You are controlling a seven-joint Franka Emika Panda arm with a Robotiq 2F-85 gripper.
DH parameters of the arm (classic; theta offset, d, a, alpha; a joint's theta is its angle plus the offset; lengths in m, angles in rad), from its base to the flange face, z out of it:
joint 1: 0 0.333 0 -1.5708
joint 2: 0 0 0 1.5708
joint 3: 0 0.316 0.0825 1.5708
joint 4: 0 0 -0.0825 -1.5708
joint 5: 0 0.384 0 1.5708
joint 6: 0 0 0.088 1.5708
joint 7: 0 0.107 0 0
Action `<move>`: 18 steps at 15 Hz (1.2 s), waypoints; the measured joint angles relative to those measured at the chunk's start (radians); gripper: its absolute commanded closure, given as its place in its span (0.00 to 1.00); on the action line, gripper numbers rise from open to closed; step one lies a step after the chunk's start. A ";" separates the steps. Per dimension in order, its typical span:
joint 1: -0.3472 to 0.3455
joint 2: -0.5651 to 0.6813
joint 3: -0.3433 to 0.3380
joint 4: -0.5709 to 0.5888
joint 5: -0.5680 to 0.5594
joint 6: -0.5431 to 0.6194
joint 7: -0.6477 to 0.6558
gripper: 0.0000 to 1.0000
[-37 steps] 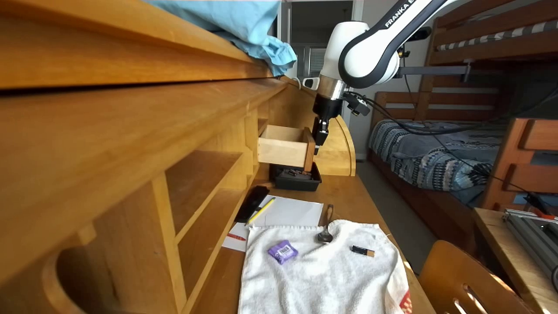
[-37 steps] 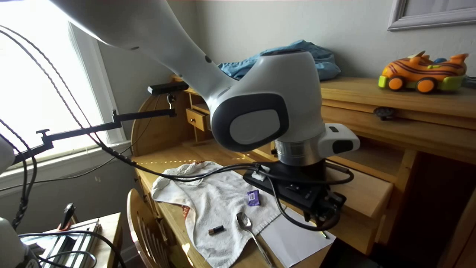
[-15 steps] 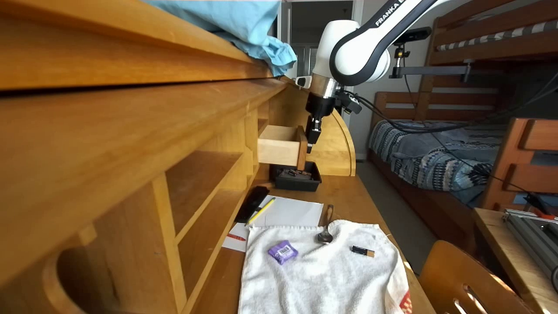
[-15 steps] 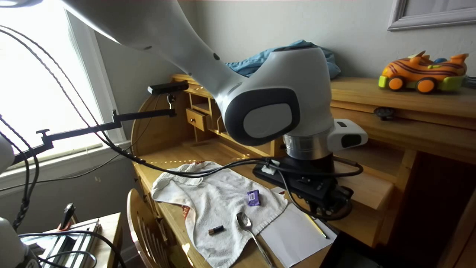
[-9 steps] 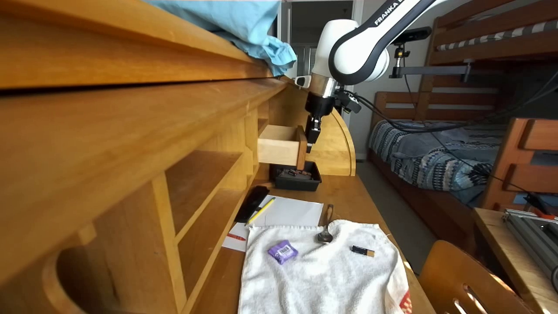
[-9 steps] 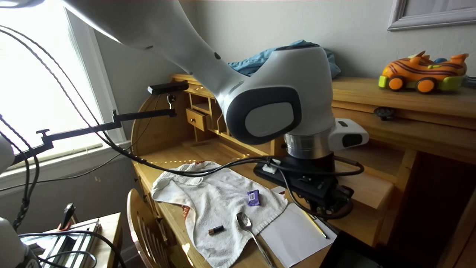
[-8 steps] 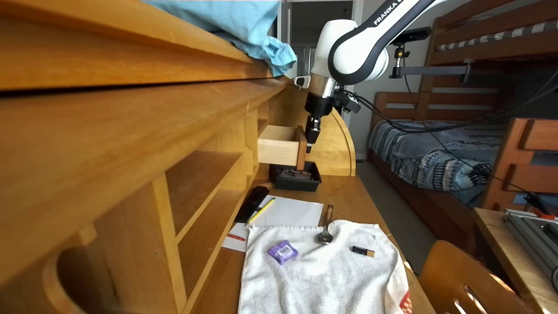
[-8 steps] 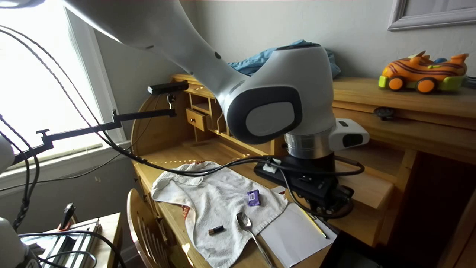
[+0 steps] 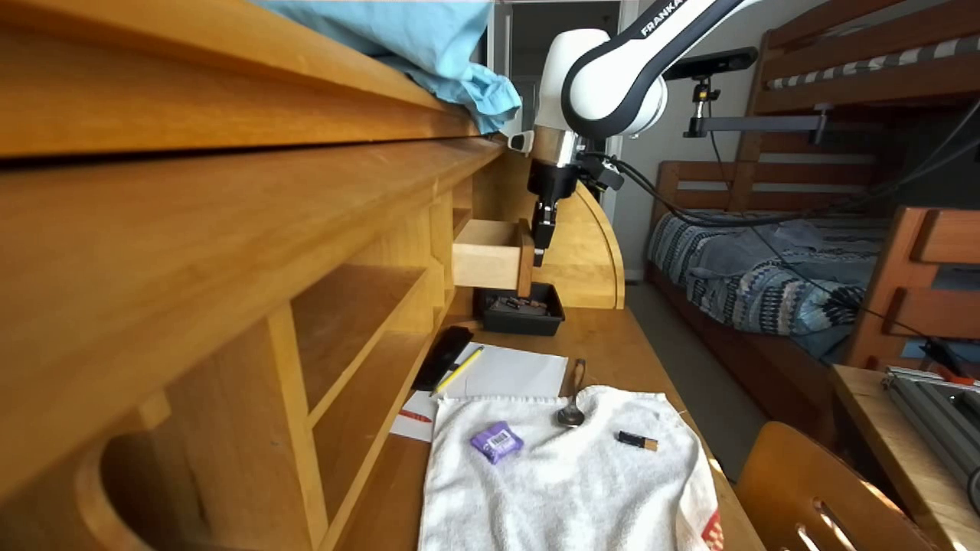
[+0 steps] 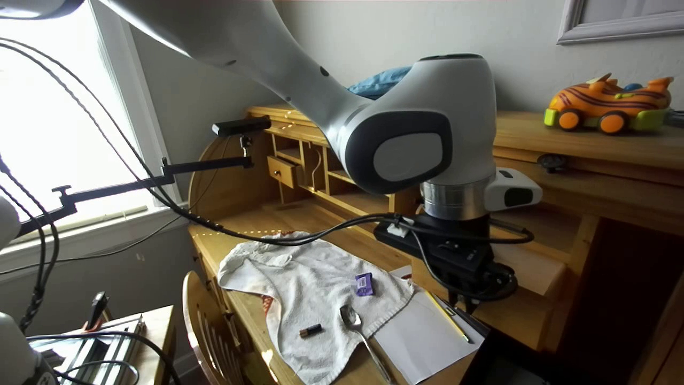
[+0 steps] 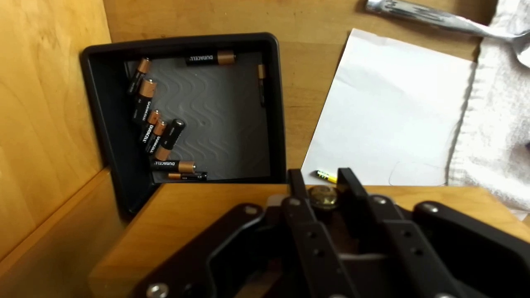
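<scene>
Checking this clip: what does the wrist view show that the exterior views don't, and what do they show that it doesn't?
Only the wrist view: the drawer knob with the gripper around it, the wavy floor of the black tray, and legible Duracell lettering on several batteries.

Only the exterior views: the blue cloth, the chair, the lone battery on the white towel and, in an exterior view, the orange toy car.

Both: the gripper, the partly open drawer, the tray, the towel, the paper and the spoon.

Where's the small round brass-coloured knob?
In the wrist view, the knob sits below centre, slightly right, between the black gripper's jaws, on the wooden drawer front.
</scene>
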 measured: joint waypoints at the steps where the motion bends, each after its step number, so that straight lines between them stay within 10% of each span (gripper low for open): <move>1: 0.002 0.002 0.000 0.003 0.000 -0.003 0.002 0.75; 6: 0.004 0.005 -0.001 0.009 0.000 -0.010 0.005 0.75; 7: 0.004 0.005 -0.001 0.009 0.000 -0.010 0.005 0.94; 18: 0.003 0.006 -0.001 0.019 0.000 -0.014 0.005 0.94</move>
